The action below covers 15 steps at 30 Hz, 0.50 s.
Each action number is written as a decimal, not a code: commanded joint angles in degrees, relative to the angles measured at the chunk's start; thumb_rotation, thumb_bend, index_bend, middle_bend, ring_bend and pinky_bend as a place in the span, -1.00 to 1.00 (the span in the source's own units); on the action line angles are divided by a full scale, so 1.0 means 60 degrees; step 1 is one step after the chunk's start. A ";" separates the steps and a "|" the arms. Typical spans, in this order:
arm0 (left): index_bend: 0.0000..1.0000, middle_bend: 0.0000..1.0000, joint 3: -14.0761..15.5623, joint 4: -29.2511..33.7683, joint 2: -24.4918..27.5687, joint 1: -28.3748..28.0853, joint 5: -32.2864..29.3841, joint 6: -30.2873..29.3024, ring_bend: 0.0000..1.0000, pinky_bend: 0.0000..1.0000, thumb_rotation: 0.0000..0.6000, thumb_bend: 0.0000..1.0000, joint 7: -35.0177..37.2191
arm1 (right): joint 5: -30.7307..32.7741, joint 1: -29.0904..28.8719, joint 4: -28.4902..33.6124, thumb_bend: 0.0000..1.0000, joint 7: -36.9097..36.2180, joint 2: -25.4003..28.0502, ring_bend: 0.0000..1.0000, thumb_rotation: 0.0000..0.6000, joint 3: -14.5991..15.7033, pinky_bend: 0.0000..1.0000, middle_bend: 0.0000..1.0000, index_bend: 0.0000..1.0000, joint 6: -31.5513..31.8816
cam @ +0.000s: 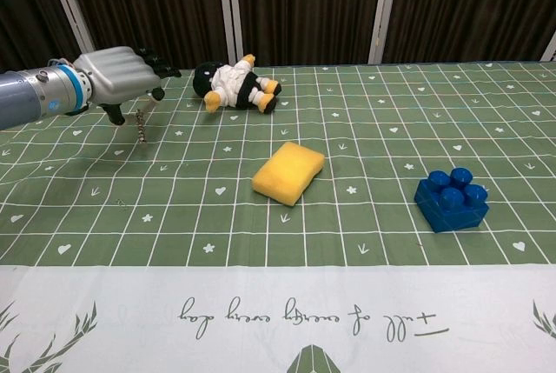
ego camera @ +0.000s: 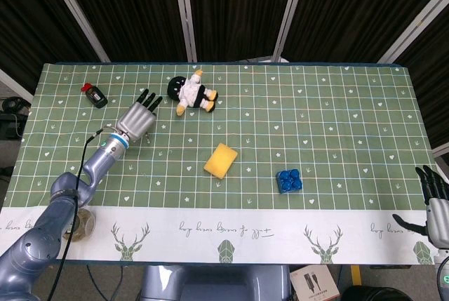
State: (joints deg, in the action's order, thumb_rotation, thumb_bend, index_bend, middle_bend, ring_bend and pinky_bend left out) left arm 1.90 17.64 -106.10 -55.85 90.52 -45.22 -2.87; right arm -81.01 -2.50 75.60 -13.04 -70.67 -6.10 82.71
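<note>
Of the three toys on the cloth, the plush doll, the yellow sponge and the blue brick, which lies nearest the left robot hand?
The plush doll: it lies just beside the left robot hand at the far side. The yellow sponge and blue brick lie farther toward the right.

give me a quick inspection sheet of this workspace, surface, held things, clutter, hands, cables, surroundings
surface: table under a green grid-patterned cloth with a white printed front border.
job's things: small metal chain dangling from the left hand, its lower end just at the cloth.
clutter: plush penguin toy lying on its side; yellow sponge; blue building block; small black and red object near the far left corner.
hands: left hand raised over the cloth, pinching the chain; right hand over the table's front right corner, fingers apart, holding nothing.
cables: thin black cable along the left forearm.
surroundings: dark curtains with metal poles behind; a box on the floor in front.
</note>
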 commanded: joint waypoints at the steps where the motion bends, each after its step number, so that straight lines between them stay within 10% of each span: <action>1: 0.18 -0.95 0.0392 0.0675 0.0642 -0.0118 0.0697 -0.1490 -1.00 -1.00 1.00 -0.25 -0.0452 | -0.0006 -0.0008 -0.0004 -0.91 -0.0005 -0.0002 -1.00 1.00 0.0005 -0.78 -1.00 -0.87 -0.0014; 15: 0.18 -0.91 0.1891 0.2538 0.2230 -0.0732 0.3354 -0.4764 -1.00 -1.00 1.00 -0.13 -0.2563 | 0.0000 -0.0005 -0.0005 -0.91 -0.0032 0.0004 -1.00 1.00 -0.0008 -0.78 -1.00 -0.87 0.0001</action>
State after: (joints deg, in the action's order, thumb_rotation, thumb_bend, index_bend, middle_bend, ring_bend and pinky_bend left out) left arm 12.15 31.20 -94.13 -59.58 109.43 -72.69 -16.62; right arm -81.00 -2.53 75.57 -13.23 -70.64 -6.15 82.73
